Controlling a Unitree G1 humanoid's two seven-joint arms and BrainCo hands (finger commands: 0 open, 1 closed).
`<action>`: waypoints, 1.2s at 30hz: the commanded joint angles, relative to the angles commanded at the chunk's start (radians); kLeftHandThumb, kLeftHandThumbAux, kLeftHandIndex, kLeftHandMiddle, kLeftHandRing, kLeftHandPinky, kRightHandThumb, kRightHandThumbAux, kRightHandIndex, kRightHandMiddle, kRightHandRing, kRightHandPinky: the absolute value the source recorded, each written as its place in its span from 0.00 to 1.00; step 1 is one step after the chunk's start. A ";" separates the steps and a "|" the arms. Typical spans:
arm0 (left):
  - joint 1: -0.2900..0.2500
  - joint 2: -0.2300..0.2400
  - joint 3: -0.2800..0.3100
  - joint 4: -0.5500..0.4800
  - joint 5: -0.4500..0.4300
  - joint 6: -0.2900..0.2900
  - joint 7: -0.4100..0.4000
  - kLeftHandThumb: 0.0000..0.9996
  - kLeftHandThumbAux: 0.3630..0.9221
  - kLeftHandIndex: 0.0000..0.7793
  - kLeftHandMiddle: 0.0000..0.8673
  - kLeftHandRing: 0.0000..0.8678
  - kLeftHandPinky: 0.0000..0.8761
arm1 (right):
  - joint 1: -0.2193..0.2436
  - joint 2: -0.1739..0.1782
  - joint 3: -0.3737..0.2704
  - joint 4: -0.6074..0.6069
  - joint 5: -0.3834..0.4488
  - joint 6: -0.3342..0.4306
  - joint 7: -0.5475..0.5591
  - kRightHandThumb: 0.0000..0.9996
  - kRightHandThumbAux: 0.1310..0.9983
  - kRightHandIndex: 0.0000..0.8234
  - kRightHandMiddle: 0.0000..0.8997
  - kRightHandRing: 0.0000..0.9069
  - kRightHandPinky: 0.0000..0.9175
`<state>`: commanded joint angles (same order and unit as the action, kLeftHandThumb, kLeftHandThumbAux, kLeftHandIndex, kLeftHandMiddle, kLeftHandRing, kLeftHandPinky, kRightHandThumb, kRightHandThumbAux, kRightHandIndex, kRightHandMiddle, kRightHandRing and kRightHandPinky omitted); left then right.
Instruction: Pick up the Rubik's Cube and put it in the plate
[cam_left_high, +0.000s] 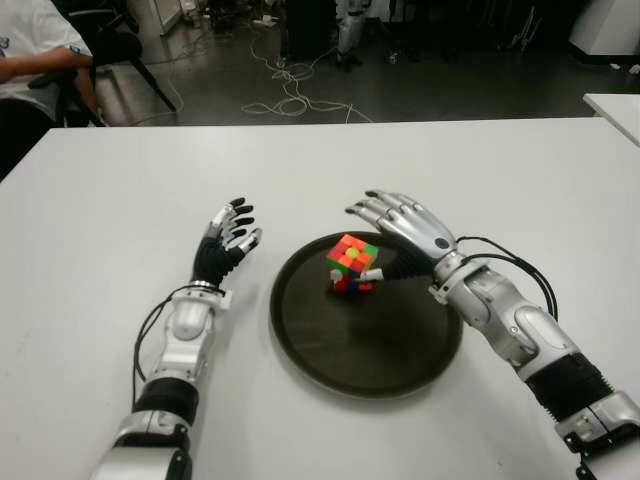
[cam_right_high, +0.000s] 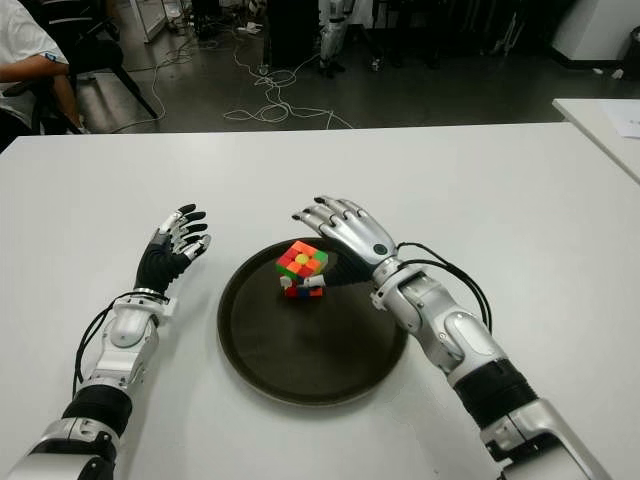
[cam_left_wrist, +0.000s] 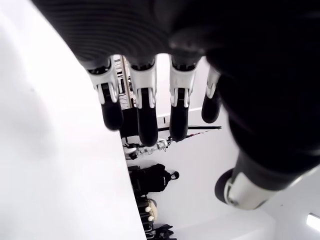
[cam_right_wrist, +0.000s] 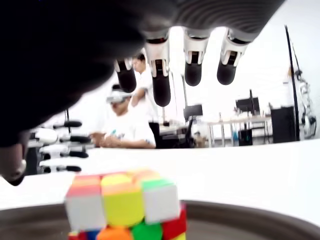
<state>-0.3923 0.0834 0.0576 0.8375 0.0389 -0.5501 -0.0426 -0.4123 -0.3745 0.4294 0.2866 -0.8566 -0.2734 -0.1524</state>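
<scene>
Rubik's Cube (cam_left_high: 352, 262) sits in plate (cam_left_high: 320, 340); right hand (cam_left_high: 405, 228) spread above, thumb beside the cube; left hand (cam_left_high: 226, 243) open beside

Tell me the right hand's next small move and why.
Probably lift the right hand up and back, clear of the plate. The Rubik's Cube already sits inside the plate, and the right wrist view shows the fingers spread above it, holding nothing.

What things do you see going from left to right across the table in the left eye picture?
Left hand → plate with the cube on it → right hand, open just past the cube.
</scene>
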 joint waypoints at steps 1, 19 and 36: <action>0.000 0.001 0.000 0.001 -0.001 -0.001 -0.002 0.08 0.57 0.18 0.22 0.21 0.18 | -0.003 0.002 -0.004 0.005 0.006 -0.001 -0.008 0.03 0.33 0.00 0.00 0.00 0.00; -0.009 0.008 0.007 0.017 -0.021 0.008 -0.032 0.05 0.60 0.17 0.21 0.20 0.17 | -0.148 0.008 -0.186 0.267 0.217 -0.120 -0.166 0.07 0.30 0.00 0.00 0.00 0.00; -0.010 0.012 0.001 0.021 -0.009 0.007 -0.013 0.04 0.63 0.16 0.22 0.19 0.15 | -0.332 0.173 -0.402 0.821 0.629 -0.305 -0.058 0.15 0.48 0.08 0.13 0.17 0.21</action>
<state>-0.4021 0.0958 0.0587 0.8585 0.0295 -0.5431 -0.0555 -0.7444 -0.2016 0.0274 1.1080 -0.2271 -0.5779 -0.2109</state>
